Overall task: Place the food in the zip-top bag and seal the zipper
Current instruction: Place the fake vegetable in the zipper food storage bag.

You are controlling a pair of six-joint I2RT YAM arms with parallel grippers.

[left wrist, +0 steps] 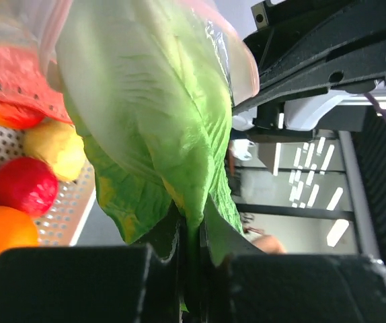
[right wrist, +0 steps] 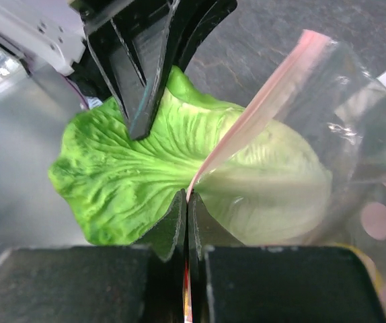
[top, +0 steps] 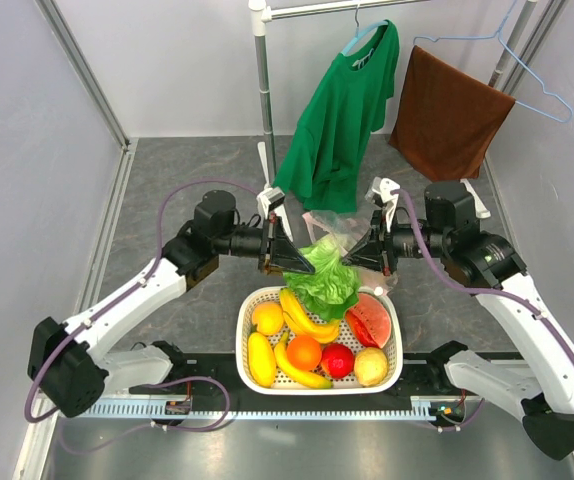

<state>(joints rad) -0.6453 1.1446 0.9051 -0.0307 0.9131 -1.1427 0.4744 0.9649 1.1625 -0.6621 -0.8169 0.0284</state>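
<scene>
My left gripper (top: 305,262) is shut on a leaf of the green lettuce head (top: 324,282), held above the basket's far edge; the grip shows in the left wrist view (left wrist: 193,217). My right gripper (top: 355,258) is shut on the pinkish zipper strip (right wrist: 260,111) of the clear dotted zip-top bag (top: 332,228), pinching it at the fingertips (right wrist: 187,202). The lettuce (right wrist: 132,168) lies partly inside the bag's mouth, with its leafy end outside. The orange (top: 304,352) and a round yellow fruit (top: 268,318) lie in the basket.
The white basket (top: 240,345) stands at the near edge between the arm bases, holding bananas (top: 302,318), a watermelon slice (top: 370,322), a red fruit (top: 338,360) and other yellow pieces. A green shirt (top: 342,110) and a brown towel (top: 449,115) hang behind on a rack.
</scene>
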